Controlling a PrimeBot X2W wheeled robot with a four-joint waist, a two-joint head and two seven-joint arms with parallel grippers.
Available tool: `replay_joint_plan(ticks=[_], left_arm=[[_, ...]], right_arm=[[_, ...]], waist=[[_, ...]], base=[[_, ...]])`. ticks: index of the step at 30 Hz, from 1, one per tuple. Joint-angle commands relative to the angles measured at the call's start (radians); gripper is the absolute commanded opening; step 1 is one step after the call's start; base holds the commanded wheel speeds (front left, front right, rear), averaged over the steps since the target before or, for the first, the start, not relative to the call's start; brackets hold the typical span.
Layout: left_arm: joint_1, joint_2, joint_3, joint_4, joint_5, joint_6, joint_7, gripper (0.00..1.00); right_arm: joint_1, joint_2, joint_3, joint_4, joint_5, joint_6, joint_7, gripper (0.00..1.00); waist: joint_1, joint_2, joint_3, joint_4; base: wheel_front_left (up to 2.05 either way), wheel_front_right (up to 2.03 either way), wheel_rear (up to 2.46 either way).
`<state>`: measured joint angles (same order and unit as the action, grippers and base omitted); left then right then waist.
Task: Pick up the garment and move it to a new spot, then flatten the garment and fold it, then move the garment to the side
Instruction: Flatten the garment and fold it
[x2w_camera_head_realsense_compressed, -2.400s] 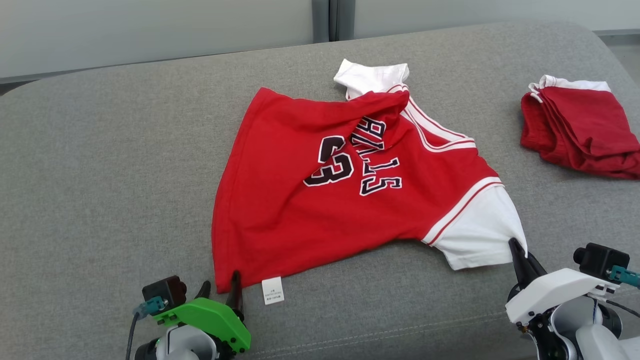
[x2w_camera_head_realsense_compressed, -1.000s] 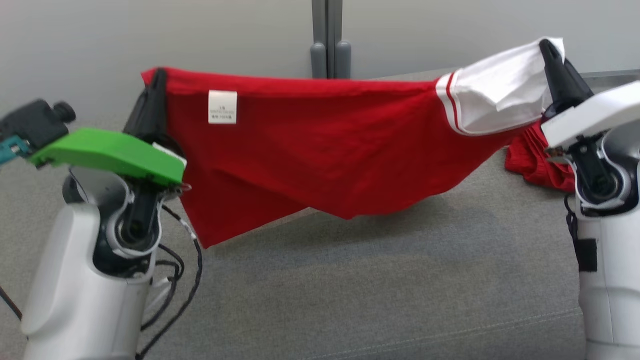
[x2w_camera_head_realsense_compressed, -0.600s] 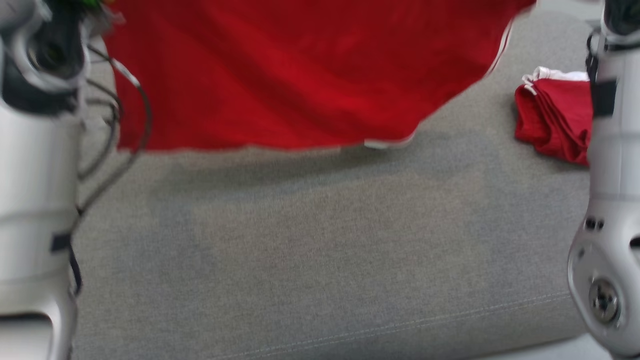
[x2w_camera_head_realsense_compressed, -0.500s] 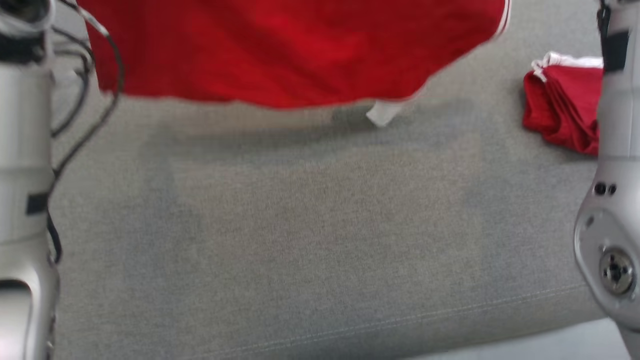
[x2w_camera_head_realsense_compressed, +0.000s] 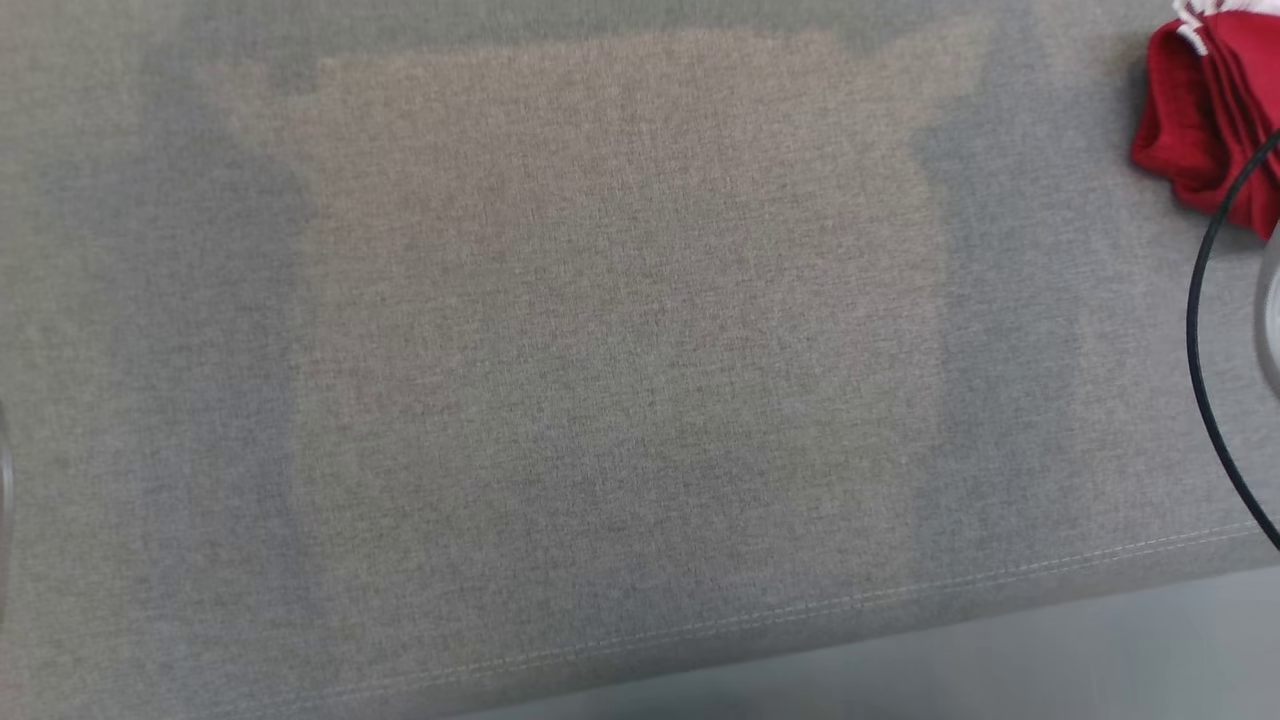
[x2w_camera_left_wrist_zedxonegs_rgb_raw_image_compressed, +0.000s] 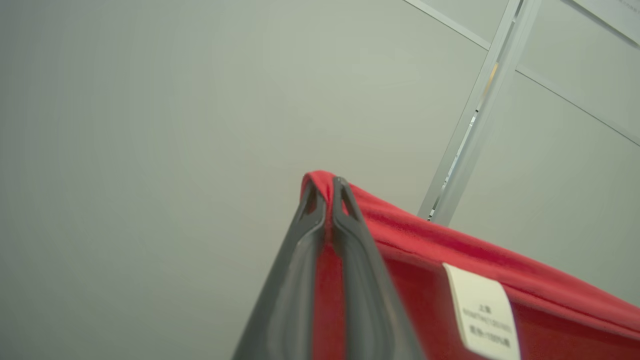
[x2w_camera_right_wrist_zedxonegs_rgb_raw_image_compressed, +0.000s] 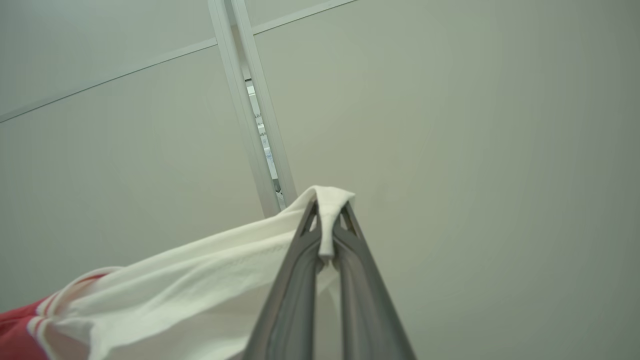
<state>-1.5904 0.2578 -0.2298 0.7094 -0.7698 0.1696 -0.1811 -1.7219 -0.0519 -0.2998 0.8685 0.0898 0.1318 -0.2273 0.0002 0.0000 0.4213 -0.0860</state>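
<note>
While the left gripper is pressing its two dark fingers together on a hem corner of the red fabric jersey with white sleeves, the right gripper is pinching the tip of one white sleeve. The jersey is hanging from both grips, raised against a pale wall panel, its white rectangular care label near the left fingers. On the grey fabric cushion, a folded red cloth is lying at the far right, a thin black cable curving past it.

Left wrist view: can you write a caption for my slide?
The left hand pinches a corner of the red shirt, beside its white label, against a pale wall.
</note>
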Motion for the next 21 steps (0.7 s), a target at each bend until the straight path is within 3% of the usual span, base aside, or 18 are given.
replay_joint_plan(ticks=[1, 9, 16, 21], left_arm=[[-0.035, 0.004, 0.022, 0.028, -0.009, -0.010, -0.024, 0.00], [-0.026, 0.019, 0.009, 0.153, 0.001, -0.065, -0.047, 0.00], [-0.004, 0.037, 0.013, 0.208, -0.021, -0.145, -0.059, 0.00], [0.063, 0.040, 0.018, 0.192, -0.056, -0.219, -0.041, 0.00]], right_arm=[[-0.034, -0.010, -0.027, 0.020, 0.007, -0.002, -0.019, 0.00], [-0.018, -0.004, 0.039, 0.150, 0.014, -0.002, -0.035, 0.00], [0.004, -0.003, 0.123, 0.183, 0.151, -0.002, -0.038, 0.00], [0.096, -0.009, 0.262, 0.132, 0.286, -0.002, 0.005, 0.00]], waist=[[-0.0002, 0.0000, 0.069, 0.004], [-0.0002, 0.0000, 0.167, -0.006], [-0.0002, 0.0000, 0.195, -0.013], [-0.0002, 0.0000, 0.169, -0.006]], base=[[0.00, 0.00, 0.00], [0.00, 0.00, 0.00], [0.00, 0.00, 0.00], [0.00, 0.00, 0.00]])
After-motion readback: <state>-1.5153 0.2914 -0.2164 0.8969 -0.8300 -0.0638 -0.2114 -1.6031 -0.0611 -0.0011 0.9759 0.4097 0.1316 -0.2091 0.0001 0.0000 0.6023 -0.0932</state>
